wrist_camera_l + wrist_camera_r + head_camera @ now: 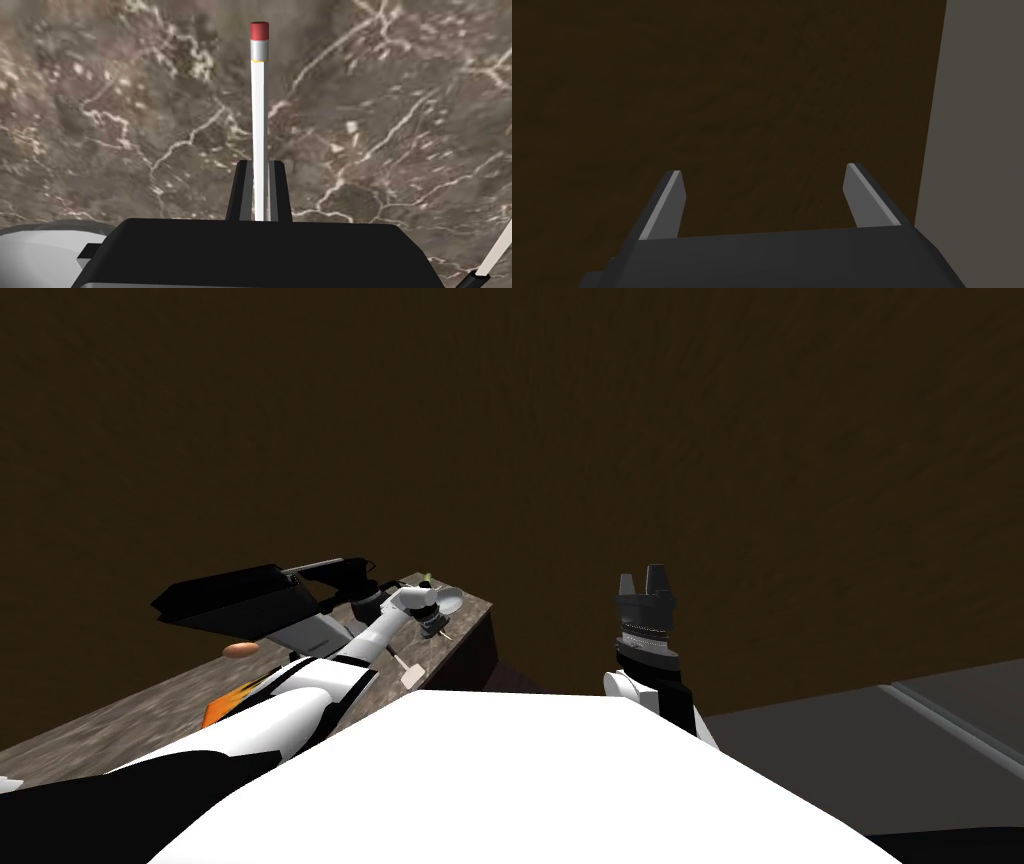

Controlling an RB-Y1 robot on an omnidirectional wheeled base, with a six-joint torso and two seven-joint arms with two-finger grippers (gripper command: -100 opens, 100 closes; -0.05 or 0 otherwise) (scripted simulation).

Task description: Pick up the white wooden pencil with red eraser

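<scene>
Pinching the white pencil (258, 125) between its two fingers (243, 190), the left gripper (258, 167) presses on both sides of the shaft, over a brown marbled worktop (400, 125). The pencil runs straight out along the fingers and past their tips, and its red eraser (259, 31), with a grey band under it, is the far end. Whether the pencil touches the worktop or is above it, I cannot tell. In the head view the left gripper is at about 8 o'clock from the middle of the picture, near the end of the worktop. From it, a white round plate (452, 600) is just beside at 1 o'clock, a large black object (235, 598) lies at 9 o'clock, and a pale stick (410, 674) lies at 7 o'clock. The right gripper (642, 578) is well apart at 3 o'clock, off the worktop, in front of a dark brown surface (600, 408), with its fingers spread wide.
</scene>
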